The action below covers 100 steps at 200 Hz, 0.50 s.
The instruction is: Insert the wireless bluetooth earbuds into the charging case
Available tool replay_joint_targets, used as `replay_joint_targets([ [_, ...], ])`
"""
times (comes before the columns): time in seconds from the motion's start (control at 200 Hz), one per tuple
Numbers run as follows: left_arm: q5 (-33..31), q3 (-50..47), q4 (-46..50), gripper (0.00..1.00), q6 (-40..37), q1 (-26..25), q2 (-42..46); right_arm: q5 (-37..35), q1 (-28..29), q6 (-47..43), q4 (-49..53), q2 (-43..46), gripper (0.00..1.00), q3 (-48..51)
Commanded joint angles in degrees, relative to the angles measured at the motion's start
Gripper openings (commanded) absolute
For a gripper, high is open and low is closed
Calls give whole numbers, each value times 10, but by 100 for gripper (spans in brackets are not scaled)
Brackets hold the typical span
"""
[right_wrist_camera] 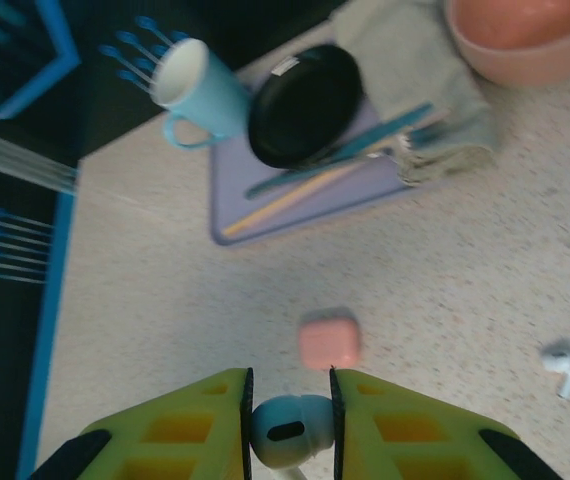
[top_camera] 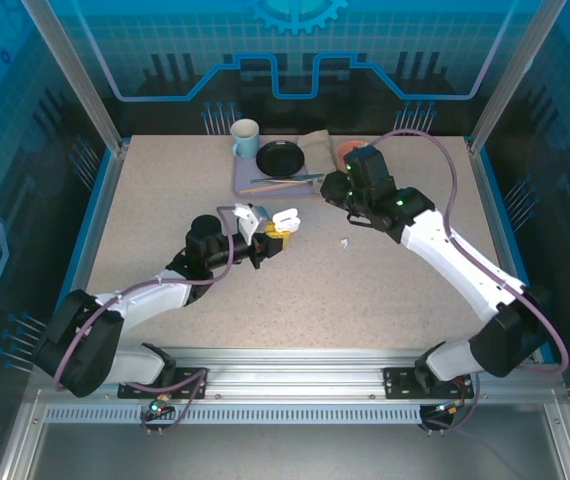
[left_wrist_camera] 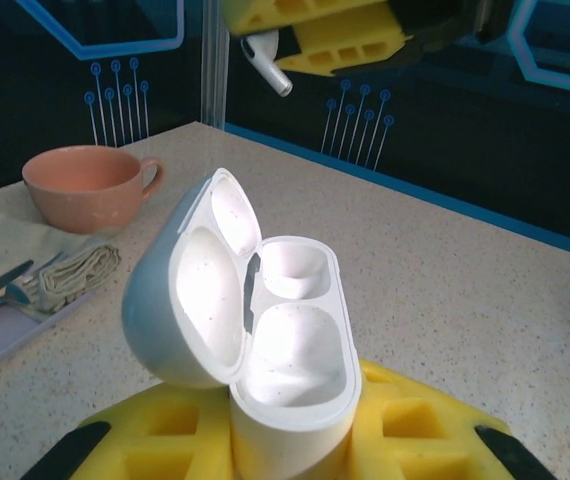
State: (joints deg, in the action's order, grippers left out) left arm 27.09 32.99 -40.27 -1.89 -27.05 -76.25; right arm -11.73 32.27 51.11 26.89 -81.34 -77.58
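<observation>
— What is the left gripper (left_wrist_camera: 287,425) doing?

— Holding the case (left_wrist_camera: 295,340), the white one. Its yellow fingers (left_wrist_camera: 415,430) press on the lower body from both sides, and the case stands upright between them, near the middle of the counter (top_camera: 165,200).

— And the lid (left_wrist_camera: 185,300)?

— Open, swung back to the left in the left wrist view. The two wells in the body face up and show their white insides.

— The right gripper (right_wrist_camera: 290,400)?

— Narrowed on a white earbud (right_wrist_camera: 287,432), which is pinched between its fingertips. From the left wrist, the earbud hangs above and beyond the open case, stem pointing down, and apart from the case.

— Any other earbuds?

— A second earbud (top_camera: 344,242), also white, lies loose on the counter to the right of the case, between the two arms.

— Anything close to it?

— In the right wrist view a pink case (right_wrist_camera: 330,340), blurred, sits on the counter just ahead of the fingers. The second earbud is off to its right.

— What is at the back of the counter?

— A lilac tray (top_camera: 247,178) carrying a black plate (top_camera: 281,158) and cutlery (right_wrist_camera: 345,165). A blue mug (top_camera: 245,138) stands by its left corner. On the right are a grey napkin (left_wrist_camera: 75,275) and a pink cup (left_wrist_camera: 85,185).
</observation>
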Motion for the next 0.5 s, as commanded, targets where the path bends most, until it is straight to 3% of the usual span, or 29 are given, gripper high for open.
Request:
replay_joint_targets([
  [0.0,24,31,-5,0,-3,2,-10,22,24,-31,-74,31,25,24],
  [0.27,27,74,6,0,-13,-6,-31,30,82,-73,-227,87,25,92],
  [0.495,9,100,-6,0,-6,-12,-51,-13,137,-130,-350,107,24,155],
])
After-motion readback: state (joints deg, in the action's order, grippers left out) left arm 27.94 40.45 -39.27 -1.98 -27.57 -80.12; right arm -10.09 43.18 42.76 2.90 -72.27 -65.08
